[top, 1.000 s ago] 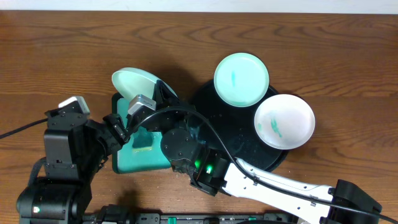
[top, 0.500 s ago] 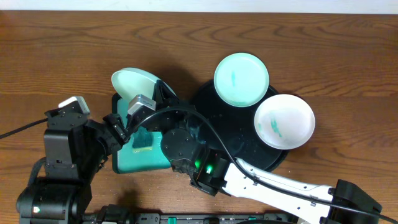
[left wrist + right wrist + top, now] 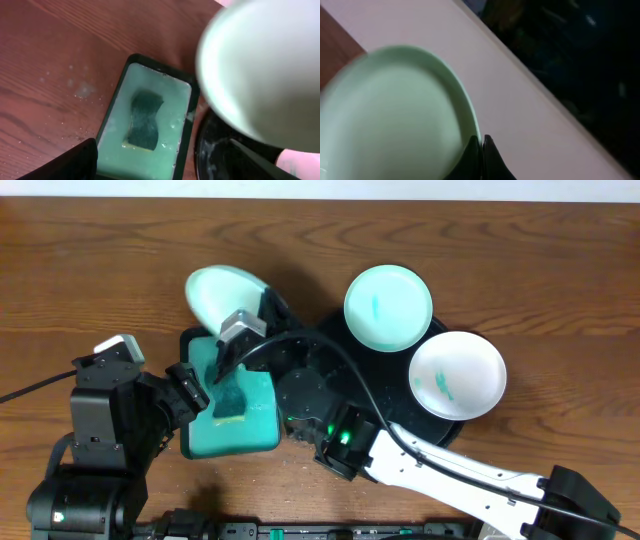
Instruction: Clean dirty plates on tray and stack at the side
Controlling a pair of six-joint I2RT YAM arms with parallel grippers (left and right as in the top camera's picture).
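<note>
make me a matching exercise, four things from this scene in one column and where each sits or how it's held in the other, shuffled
Things:
1. sponge
2. white plate
3. held mint plate
4. right gripper

Places or states:
A. pinched at its rim, raised above the table
B. lying in the teal tray
C. on the black tray, green smear inside
D. shut on a plate's edge

Pairs: 1-B, 2-C, 3-A, 4-D
</note>
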